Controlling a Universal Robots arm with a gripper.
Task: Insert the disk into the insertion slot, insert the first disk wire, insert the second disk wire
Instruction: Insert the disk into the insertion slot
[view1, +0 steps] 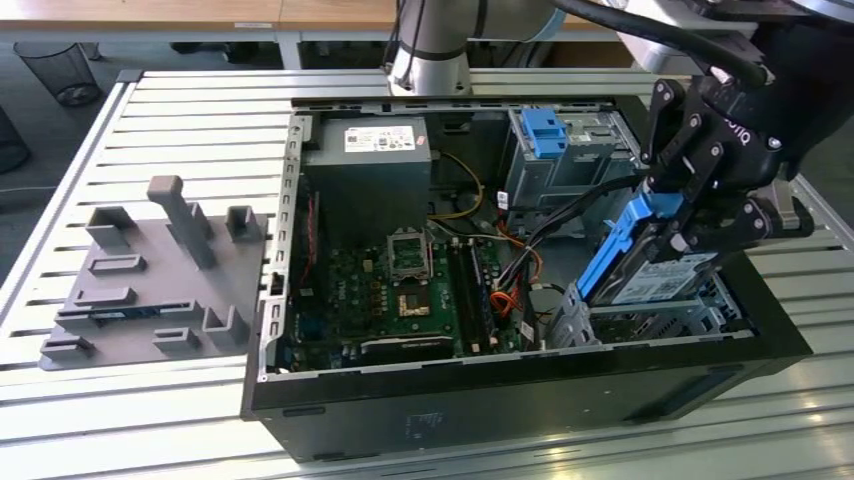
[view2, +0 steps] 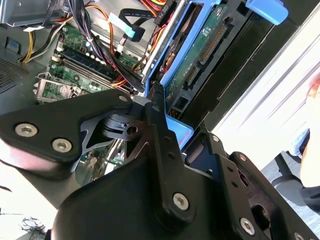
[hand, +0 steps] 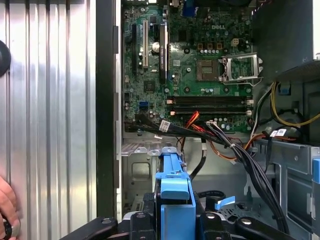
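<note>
Black tool (view1: 678, 222) pinches the tilted disk (view1: 650, 272) over the insertion slot (view1: 661, 320); loose cables (view1: 567, 212) beside the slot could snag it, or the tilt could jam it.

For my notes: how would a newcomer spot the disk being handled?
Find the open black computer case. At its near corner on the exterior view's right, the black tool clamps a flat silver-grey hard drive, tilted above the low perforated silver cage. Its white label and bright blue plastic frame distinguish it from the small blue tab on the taller grey cage.
</note>
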